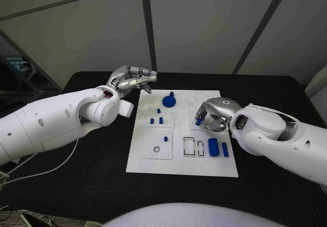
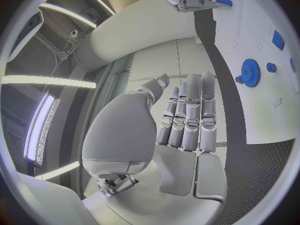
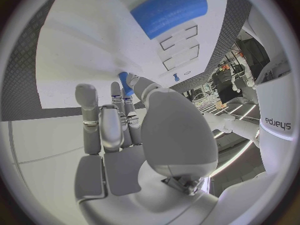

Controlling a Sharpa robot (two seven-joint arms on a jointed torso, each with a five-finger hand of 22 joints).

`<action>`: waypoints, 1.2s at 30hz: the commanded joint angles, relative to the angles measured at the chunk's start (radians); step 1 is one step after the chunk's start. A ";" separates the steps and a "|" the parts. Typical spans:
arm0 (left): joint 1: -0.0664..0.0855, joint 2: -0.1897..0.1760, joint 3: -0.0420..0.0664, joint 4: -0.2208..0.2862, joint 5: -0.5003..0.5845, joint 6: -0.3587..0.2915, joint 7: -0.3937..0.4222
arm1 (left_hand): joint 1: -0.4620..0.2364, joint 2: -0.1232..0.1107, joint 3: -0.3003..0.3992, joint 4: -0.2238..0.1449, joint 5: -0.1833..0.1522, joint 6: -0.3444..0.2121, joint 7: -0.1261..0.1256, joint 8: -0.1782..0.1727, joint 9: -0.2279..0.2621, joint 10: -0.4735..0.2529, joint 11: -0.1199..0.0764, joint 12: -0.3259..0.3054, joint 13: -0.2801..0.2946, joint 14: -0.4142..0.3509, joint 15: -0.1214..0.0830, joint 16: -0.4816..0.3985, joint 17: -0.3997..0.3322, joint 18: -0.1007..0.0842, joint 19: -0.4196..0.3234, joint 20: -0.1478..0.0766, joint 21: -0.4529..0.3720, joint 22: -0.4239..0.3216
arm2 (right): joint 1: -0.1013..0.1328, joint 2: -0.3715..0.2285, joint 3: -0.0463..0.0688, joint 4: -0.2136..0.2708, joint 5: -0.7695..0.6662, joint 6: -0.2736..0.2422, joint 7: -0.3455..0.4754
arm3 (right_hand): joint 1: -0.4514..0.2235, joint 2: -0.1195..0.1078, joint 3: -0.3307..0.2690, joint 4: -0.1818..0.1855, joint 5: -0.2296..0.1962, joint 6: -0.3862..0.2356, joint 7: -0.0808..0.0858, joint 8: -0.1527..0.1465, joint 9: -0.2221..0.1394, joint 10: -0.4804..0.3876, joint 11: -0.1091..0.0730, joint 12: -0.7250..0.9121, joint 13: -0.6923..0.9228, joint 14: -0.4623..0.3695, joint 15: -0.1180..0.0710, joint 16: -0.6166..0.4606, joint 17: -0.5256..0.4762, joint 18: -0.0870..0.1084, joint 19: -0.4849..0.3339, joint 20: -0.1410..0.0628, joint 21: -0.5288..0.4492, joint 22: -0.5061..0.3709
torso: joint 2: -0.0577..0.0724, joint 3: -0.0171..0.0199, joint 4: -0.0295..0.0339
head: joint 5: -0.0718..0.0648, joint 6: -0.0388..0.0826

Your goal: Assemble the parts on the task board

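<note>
Nearest the surface's front edge, a large blue cylinder [image 1: 213, 147] is lying on the task board [image 1: 183, 165], long axis running front to back. Just behind it, a small blue part [image 1: 198, 121] is being pinched in the right robot hand [image 1: 212, 115] over the board's middle. Farther back, a blue gear [image 1: 169, 100] is resting near the board's rear edge, close beside the left robot hand [image 1: 133, 77], which is being held empty, fingers loosely curled.

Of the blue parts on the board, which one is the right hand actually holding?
The small blue peg pinched in the right hand, above the task board. The blue gear and large cylinder lie untouched.
</note>
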 commanded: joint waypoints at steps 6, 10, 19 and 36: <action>0.002 0.004 0.001 -0.001 0.002 0.011 0.003 | 0.001 0.011 -0.004 -0.002 -0.003 -0.005 -0.001 -0.004 -0.001 -0.007 0.002 0.003 -0.002 0.002 0.007 -0.004 -0.001 -0.017 -0.002 0.007 -0.004 -0.001 | 0.002 0.011 0.001 -0.008 0.004 0.015 0.007 | 0.002 0.017 0.017 0.008 -0.006 0.039 -0.002 0.014 0.005 0.046 -0.008 0.000 0.002 0.037 -0.013 0.009 0.006 -0.016 0.012 -0.008 0.012 0.014 | 0.000 0.0002 -0.0003 | -0.001 -0.002; 0.002 0.004 0.001 -0.002 0.002 0.011 0.003 | 0.001 0.011 -0.004 -0.002 -0.003 -0.005 -0.001 -0.004 -0.001 -0.007 0.002 0.003 -0.002 0.002 0.007 -0.004 -0.001 -0.017 -0.002 0.007 -0.004 -0.001 | 0.002 0.017 0.001 -0.010 0.008 0.012 0.008 | -0.003 0.017 0.017 0.014 -0.011 0.048 -0.001 0.015 0.006 0.054 -0.009 -0.005 0.002 0.037 -0.014 0.011 0.008 -0.017 0.016 -0.009 0.016 0.019 | 0.000 0.0003 0.0004 | -0.002 -0.004; 0.002 0.004 0.001 -0.002 0.002 0.012 0.002 | 0.002 0.012 -0.004 -0.002 -0.003 -0.005 -0.001 -0.004 0.000 -0.007 0.002 0.004 -0.002 0.002 0.007 -0.004 -0.002 -0.017 -0.002 0.007 -0.004 -0.001 | 0.002 0.023 0.001 -0.015 0.010 0.004 0.001 | -0.011 0.017 0.014 0.024 -0.016 0.062 -0.003 0.016 0.007 0.067 -0.011 -0.012 0.002 0.038 -0.016 0.015 0.013 -0.018 0.020 -0.010 0.019 0.024 | -0.001 -0.0005 -0.0006 | 0.000 -0.008; 0.002 0.004 0.001 -0.004 0.002 0.013 -0.001 | 0.002 0.012 -0.004 -0.002 -0.003 -0.005 -0.001 -0.004 0.000 -0.007 0.002 0.004 -0.002 0.002 0.007 -0.004 -0.002 -0.017 -0.002 0.007 -0.004 -0.001 | 0.001 0.014 0.001 0.011 0.005 -0.090 -0.004 | 0.017 0.061 0.026 0.021 -0.013 0.123 -0.019 0.040 0.019 0.128 -0.030 -0.018 0.012 0.038 -0.036 0.024 0.022 -0.025 0.045 -0.017 0.047 0.061 | -0.001 0.0000 -0.0011 | 0.001 -0.007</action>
